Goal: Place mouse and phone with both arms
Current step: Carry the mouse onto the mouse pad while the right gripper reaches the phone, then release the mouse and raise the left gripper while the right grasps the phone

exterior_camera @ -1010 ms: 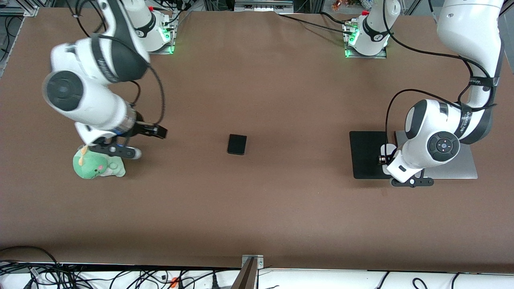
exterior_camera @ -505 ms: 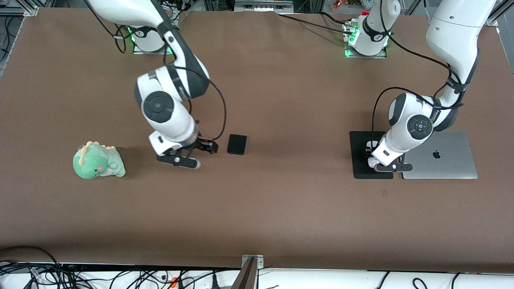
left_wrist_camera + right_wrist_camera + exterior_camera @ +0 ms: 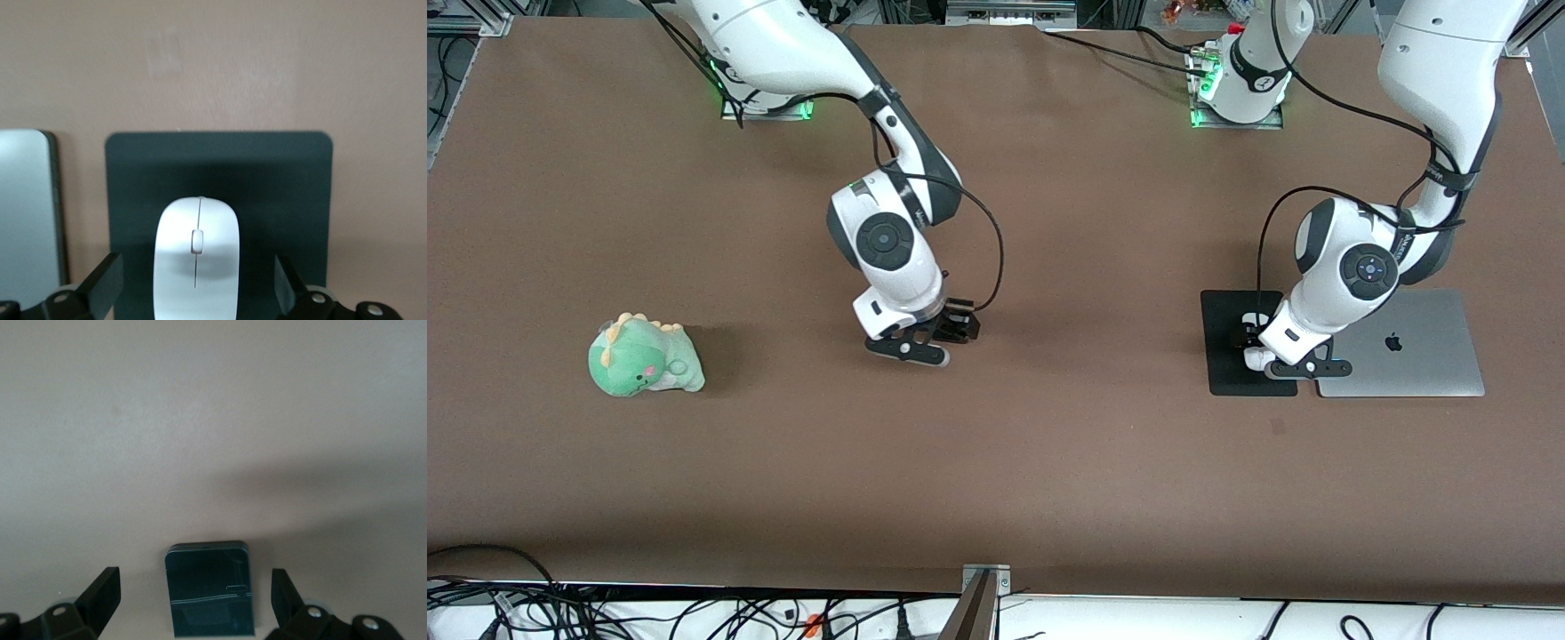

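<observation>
Movement marked the last second: the right arm swung from above the plush dinosaur (image 3: 643, 358) to the middle of the front frame, and the left arm sank lower over the mouse pad (image 3: 1223, 347). The right tool (image 3: 938, 336) now hung low over the phone (image 3: 210, 590), fingers spread to either side of it, grasping nothing; the phone lay flat on the bare worktop (image 3: 1049, 444). The left tool (image 3: 1267, 351) stood likewise released, straddling the white mouse (image 3: 197, 260), which rested on the pad beside the laptop. Both poses would fit a pick about to close or a set-down just let go. No container showed; only the pad carried anything.
</observation>
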{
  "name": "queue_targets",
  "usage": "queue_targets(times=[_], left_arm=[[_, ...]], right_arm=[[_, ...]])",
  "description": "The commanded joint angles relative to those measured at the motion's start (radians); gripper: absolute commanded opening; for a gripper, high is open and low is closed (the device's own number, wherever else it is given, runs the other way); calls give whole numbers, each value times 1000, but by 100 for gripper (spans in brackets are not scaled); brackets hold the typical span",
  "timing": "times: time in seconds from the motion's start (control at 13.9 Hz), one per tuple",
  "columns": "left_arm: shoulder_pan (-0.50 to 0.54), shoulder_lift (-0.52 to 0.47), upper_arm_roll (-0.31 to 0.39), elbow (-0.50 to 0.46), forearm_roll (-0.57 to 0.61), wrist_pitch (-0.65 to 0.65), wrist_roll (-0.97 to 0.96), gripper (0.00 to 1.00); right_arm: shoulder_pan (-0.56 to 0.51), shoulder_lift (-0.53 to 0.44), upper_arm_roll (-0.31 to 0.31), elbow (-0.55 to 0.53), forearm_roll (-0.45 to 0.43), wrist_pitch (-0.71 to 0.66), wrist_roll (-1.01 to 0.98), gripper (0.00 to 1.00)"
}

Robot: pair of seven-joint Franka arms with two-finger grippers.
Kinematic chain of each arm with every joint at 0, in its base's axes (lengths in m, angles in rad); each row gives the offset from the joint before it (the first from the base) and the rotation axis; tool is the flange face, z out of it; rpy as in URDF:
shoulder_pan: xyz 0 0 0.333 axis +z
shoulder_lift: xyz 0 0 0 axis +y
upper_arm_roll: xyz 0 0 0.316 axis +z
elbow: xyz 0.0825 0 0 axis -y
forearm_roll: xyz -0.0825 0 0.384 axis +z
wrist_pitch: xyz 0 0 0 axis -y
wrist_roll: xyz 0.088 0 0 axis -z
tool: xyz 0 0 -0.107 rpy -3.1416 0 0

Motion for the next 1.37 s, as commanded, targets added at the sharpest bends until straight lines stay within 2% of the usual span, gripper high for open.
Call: queue_targets(times=[0.0,0.22,0.5,0.79,0.94,1.08,1.15,1.3], left_arm=[[9,-46,-13,108,13,-216,20,100],[5,-61,-18,280,13,-494,118,100],[-1,-64,-23,585,5,-900,239,100],[-1,-64,-44,819,7,-1175,239,100],[-15,-131,-27,806,-1,-1180,311,100],[-40,-260,49,673,-3,-1103,317,100],[-41,-315,59,610,-6,-1047,313,100],[-46,-407,98,472,-70,-925,305,100]], right_arm=[[17,39,-14,-3,-27,46,10,100],[33,51,-14,-41,-45,98,19,100],[57,79,-16,-42,-47,124,54,100],[62,87,-17,-73,-92,155,51,97],[60,85,-17,-69,-90,151,38,71],[50,79,-17,-61,-88,125,28,50],[47,78,-17,-46,-84,100,27,39],[19,76,-17,22,-82,-1,7,31]])
